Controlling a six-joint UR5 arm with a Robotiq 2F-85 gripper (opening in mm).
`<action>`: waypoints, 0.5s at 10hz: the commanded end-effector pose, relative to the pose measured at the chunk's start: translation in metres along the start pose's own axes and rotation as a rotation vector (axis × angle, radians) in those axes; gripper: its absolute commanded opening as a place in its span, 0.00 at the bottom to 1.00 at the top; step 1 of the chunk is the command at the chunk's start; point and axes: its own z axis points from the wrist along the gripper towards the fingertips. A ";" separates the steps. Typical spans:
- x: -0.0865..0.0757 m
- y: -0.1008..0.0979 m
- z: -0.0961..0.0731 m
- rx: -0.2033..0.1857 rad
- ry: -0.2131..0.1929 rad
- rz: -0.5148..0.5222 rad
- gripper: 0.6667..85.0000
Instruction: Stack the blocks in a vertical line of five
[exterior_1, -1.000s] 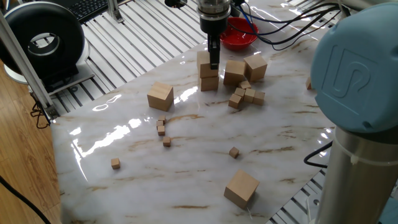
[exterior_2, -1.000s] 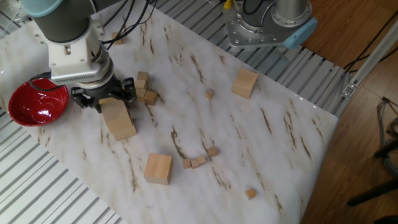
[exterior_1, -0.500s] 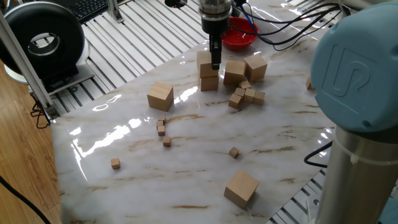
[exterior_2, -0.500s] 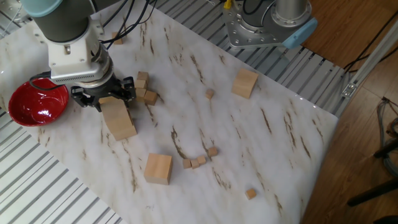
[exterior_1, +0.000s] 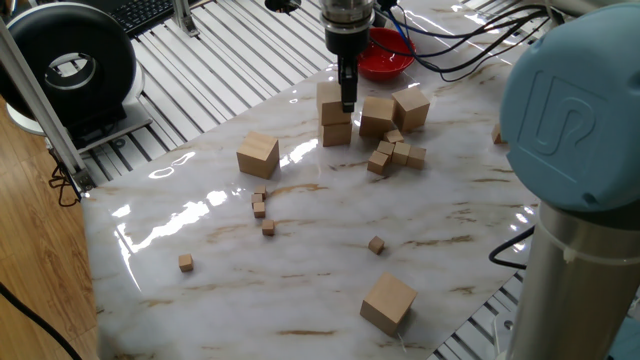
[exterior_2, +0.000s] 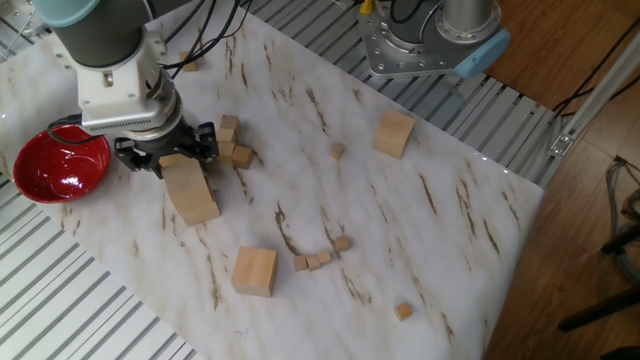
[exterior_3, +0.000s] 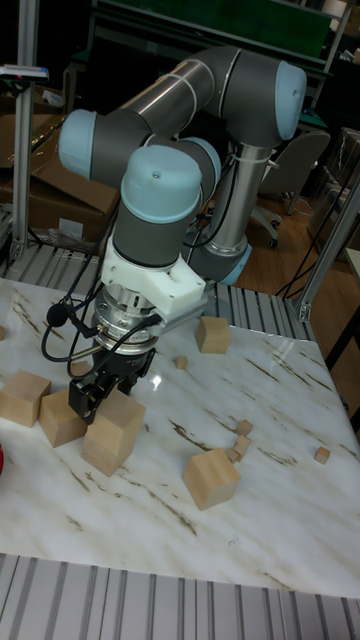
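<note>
A stack of two blocks (exterior_1: 336, 124) stands near the far table edge, also visible as the stack (exterior_2: 191, 193) and the stack (exterior_3: 113, 432). My gripper (exterior_1: 346, 97) hangs right over its top block, fingers spread on either side and open; the gripper (exterior_2: 166, 156) and the gripper (exterior_3: 108, 384) show the same. Two loose blocks (exterior_1: 377, 115) (exterior_1: 411, 107) sit just right of the stack. Another block (exterior_1: 258, 155) lies to its left, and one block (exterior_1: 388, 303) rests near the front edge.
A red bowl (exterior_1: 385, 55) sits behind the stack. Tiny wooden cubes cluster (exterior_1: 395, 153) beside the loose blocks, and more tiny cubes (exterior_1: 261, 207) are scattered mid-table. My own arm rises at the right; cables trail at the back.
The gripper has stayed at the same height above the stack. The blocks have not moved.
</note>
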 end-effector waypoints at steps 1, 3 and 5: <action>0.000 0.001 -0.001 -0.009 -0.007 0.001 0.76; 0.002 0.001 0.000 -0.009 -0.001 -0.003 0.76; 0.003 0.001 0.000 -0.010 -0.004 -0.003 0.76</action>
